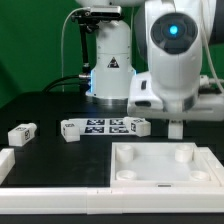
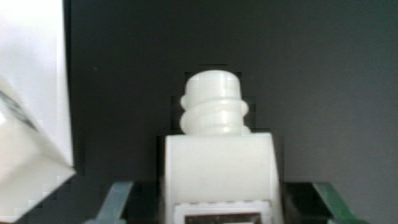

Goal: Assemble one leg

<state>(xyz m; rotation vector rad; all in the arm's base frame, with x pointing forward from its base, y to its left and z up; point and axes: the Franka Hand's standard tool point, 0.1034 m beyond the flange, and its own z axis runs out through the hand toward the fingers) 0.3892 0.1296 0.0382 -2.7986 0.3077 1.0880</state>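
A white leg (image 2: 221,150) with a ribbed, rounded tip and a black-and-white tag at its near end fills the wrist view. It lies between my gripper's (image 2: 222,197) two greenish fingers (image 2: 127,200), which are closed on it. In the exterior view the gripper (image 1: 176,124) hangs low just behind the far edge of the large white tray (image 1: 120,176), with the leg (image 1: 177,129) showing small beneath it. I cannot tell whether the leg rests on the table.
The marker board (image 1: 110,125) lies behind the tray. Two more tagged legs (image 1: 22,132) (image 1: 70,129) lie toward the exterior view's left. A white part (image 1: 5,160) sits at the left edge. The marker board's edge (image 2: 27,110) and another leg show beside the leg in the wrist view.
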